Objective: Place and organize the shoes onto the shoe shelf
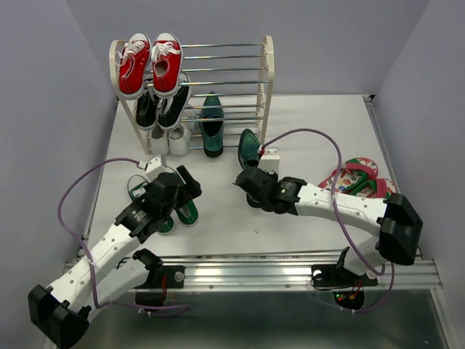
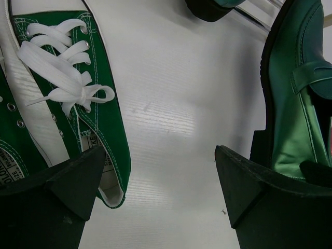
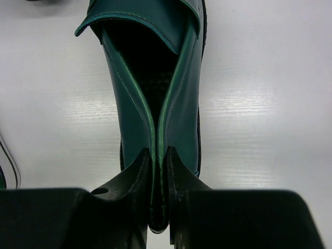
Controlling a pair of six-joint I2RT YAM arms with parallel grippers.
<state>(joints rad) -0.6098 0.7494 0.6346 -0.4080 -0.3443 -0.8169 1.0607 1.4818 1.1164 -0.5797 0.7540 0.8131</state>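
The shoe shelf (image 1: 267, 80) stands at the back left. One dark green loafer (image 1: 212, 129) sits at its bottom. My right gripper (image 1: 251, 180) is shut on the heel of the second loafer (image 1: 249, 147), toe toward the shelf. In the right wrist view my gripper (image 3: 159, 155) pinches the heel collar of this loafer (image 3: 155, 62) flat. My left gripper (image 1: 176, 187) is open over the green canvas sneakers (image 1: 185, 213). In the left wrist view my gripper (image 2: 158, 174) frames bare table, with a sneaker (image 2: 98, 104) at left and the held loafer (image 2: 301, 104) at right. The flip-flops (image 1: 360, 178) lie at right.
Red sneakers (image 1: 149, 64) lie on the shelf's top tier, black sneakers (image 1: 161, 107) below them, and white shoes (image 1: 169, 139) at the bottom left. The shelf's right half holds only the loafer. The right arm's purple cable (image 1: 320, 138) loops over the table.
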